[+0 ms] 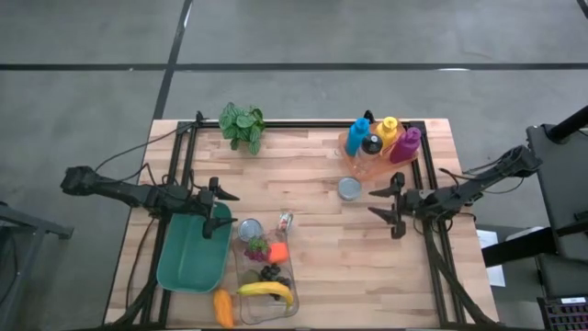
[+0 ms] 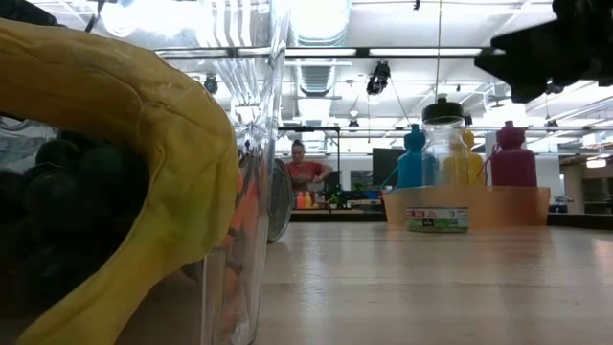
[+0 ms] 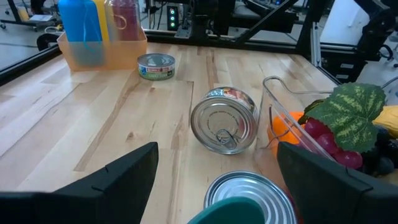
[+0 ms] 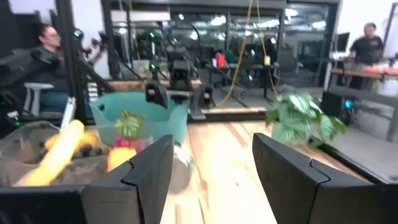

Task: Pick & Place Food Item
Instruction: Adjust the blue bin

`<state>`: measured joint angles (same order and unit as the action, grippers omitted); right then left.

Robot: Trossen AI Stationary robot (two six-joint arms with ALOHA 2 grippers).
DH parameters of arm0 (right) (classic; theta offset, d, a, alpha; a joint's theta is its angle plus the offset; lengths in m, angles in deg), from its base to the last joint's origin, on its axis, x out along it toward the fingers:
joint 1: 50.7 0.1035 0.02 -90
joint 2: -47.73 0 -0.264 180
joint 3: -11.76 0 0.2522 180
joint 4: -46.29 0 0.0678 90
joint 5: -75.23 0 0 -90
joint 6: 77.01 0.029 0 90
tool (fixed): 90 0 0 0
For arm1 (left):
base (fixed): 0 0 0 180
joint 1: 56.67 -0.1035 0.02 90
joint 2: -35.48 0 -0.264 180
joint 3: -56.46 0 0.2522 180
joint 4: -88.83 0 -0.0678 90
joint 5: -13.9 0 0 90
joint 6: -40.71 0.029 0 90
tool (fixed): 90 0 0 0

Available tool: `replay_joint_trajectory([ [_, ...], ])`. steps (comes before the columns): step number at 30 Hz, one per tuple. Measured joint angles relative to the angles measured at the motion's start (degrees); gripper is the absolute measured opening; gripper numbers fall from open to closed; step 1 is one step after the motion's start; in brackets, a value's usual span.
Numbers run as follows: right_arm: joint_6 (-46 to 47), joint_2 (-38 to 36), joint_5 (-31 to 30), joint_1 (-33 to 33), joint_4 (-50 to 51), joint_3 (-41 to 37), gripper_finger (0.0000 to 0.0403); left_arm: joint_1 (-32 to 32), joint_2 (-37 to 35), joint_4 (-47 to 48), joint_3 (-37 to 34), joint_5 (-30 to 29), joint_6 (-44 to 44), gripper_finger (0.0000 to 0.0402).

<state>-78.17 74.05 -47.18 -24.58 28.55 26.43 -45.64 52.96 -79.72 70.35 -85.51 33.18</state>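
A clear tub (image 1: 294, 276) near the table's front edge holds a banana (image 1: 266, 289), dark grapes (image 1: 269, 272), an orange piece (image 1: 277, 250) and red grapes with a leaf (image 3: 339, 115). A yellow-orange food piece (image 1: 223, 308) lies on the table left of the tub. Left of that stands a teal bin (image 1: 188, 257). My left gripper (image 1: 223, 210) hangs open over the bin's far end with nothing between its fingers, facing two cans. My right gripper (image 1: 375, 203) is open and holds nothing at the table's right side, pointing level toward the left edge.
An upright can (image 1: 250, 228) and a can on its side (image 3: 224, 121) sit just beyond the tub. A flat tin (image 1: 349, 188) lies near a tray of coloured bottles (image 1: 381, 147) at the far right. A potted plant (image 1: 242, 124) stands at the far edge.
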Motion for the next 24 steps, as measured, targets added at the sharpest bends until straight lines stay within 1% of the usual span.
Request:
replay_joint_trajectory([
  [3, 2.1, -4.8, -0.6, 0.0, 6.4, 0.0, 0.0217, 0.0, 0.0, 0.0, 0.0, 0.0, 0.0, 0.0336],
  [8, -1.8, -14.3, -0.1, 0.6, 14.2, 0.0, 0.0217, 0.0, 0.0, 0.0, 0.0, 0.0, 0.0, 0.0336],
  [13, -1.8, -23.1, -0.2, 0.5, 24.4, 0.0, 0.0217, 0.0, 0.0, 0.0, 0.0, 0.0, 0.0, 0.0336],
  [15, -0.3, -25.9, -0.5, 0.5, 28.4, 0.0, 0.0217, 0.0, 0.0, 0.0, 0.0, 0.0, 0.0, 0.0336],
  [24, 1.0, -26.1, -0.3, 0.5, 27.9, 0.6, 0.0217, 0.0, 0.0, 0.0, 0.0, 0.0, 0.0, 0.0336],
])
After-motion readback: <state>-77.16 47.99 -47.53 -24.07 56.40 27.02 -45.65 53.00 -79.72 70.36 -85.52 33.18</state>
